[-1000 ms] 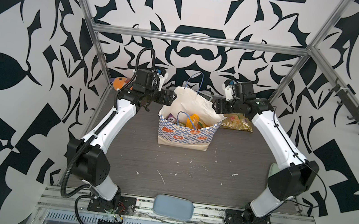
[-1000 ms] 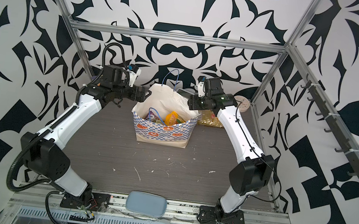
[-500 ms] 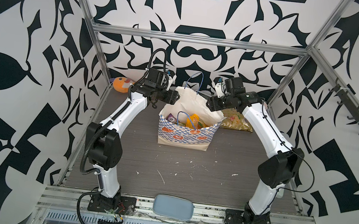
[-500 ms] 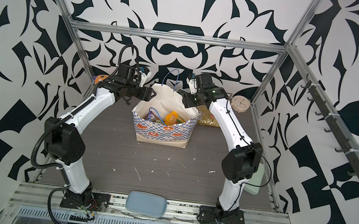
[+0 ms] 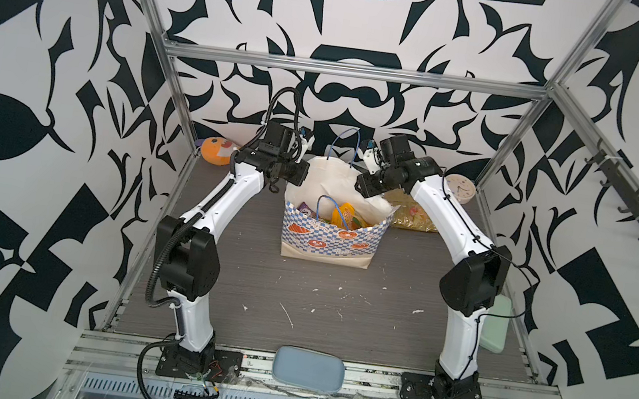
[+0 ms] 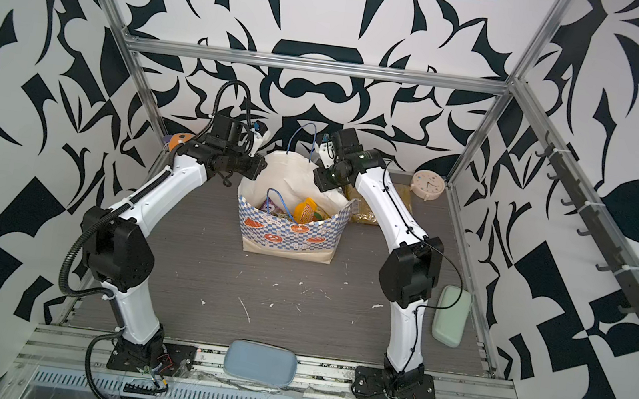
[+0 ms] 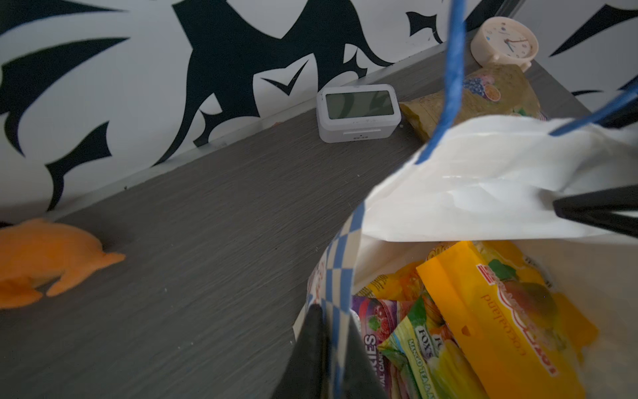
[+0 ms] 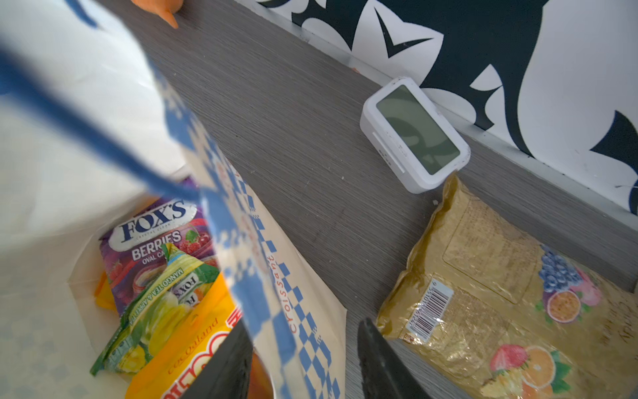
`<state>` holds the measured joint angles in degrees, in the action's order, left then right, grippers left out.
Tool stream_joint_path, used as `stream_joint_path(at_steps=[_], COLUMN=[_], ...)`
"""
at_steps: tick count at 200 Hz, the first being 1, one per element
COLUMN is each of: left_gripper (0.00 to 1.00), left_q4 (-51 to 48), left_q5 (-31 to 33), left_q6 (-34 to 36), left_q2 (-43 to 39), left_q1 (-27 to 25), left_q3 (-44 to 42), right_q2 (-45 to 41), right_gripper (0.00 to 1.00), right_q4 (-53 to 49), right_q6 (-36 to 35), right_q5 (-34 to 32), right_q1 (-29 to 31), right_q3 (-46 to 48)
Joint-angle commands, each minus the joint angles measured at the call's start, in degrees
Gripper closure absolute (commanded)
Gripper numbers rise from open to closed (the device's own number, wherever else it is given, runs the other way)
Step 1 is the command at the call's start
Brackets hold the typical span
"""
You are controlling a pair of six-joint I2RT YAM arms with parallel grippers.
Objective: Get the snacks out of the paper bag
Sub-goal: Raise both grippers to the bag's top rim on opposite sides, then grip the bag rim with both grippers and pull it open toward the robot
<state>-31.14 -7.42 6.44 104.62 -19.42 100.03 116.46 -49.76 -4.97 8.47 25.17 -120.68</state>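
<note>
Bag (image 5: 329, 237) is stood on the surface (image 5: 296, 302), towards the back. One rim is pinched tight by the left claw (image 7: 331, 321). The right claw (image 8: 302, 326) is held apart, with the opposite rim between its jaws. Snacks (image 8: 155, 241) are seen inside, and a gold packet (image 8: 500, 293) is laid just beside the bag.

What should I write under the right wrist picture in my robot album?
Right gripper straddling the paper bag wall, snacks inside, gold packet and clock outside.
</note>
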Motion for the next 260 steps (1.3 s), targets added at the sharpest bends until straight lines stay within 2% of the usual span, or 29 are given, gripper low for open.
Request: stream_joint_path(at_steps=[1,24,50,58,68,88,153,188,223,260], left_gripper=[0.98,1.0,1.0,1.0,1.0,1.0,1.0,1.0,1.0,1.0], left_q4=[-0.73,0.53,3.8,4.57,4.64,3.96,5.32,6.32,7.29,16.11], left_q5=[4.07,9.3,12.64,12.36,11.24,9.81,10.95,10.2,10.49,6.06], left_q6=[2.81,2.7,1.7,1.37,1.3,1.99,3.33,4.87,6.81,4.72], left_q2=[-2.6,-2.74,-3.27,-3.26,-2.96,-2.05,-3.18,-3.46,-5.44,-15.88], left_q1=[0.0,0.08,0.43,0.65,0.83,0.79,3.18,5.65,5.71,5.21], left_q3=[-1.3,-1.04,-1.39,-1.16,-0.16,2.13,4.61,6.94,7.73,-5.25], right_q2=[-0.96,-0.02,0.95,1.55,2.65,5.58,11.49,14.84,17.32,14.66], right_gripper=[0.47,0.5,0.64,0.72,0.77,0.83,1.0,1.0,1.0,1.0], right_q4=[1.92,1.98,4.07,4.5,4.41,2.38,1.12,4.02,8.41,13.79], right_q6=[0.9,2.08,3.38,3.49,3.57,2.66,1.59,3.7,6.85,6.8], right_q5=[2.84,3.45,4.85,5.23,5.16,5.5,5.15,6.9,8.46,10.66], right_q1=[0.57,0.85,0.89,1.03,1.09,1.53,2.88,3.16,3.66,6.14], right_q3=[-2.91,-4.71,-5.59,-6.24,-7.62,-11.81,-22.39,-28.6,-34.95,-32.52])
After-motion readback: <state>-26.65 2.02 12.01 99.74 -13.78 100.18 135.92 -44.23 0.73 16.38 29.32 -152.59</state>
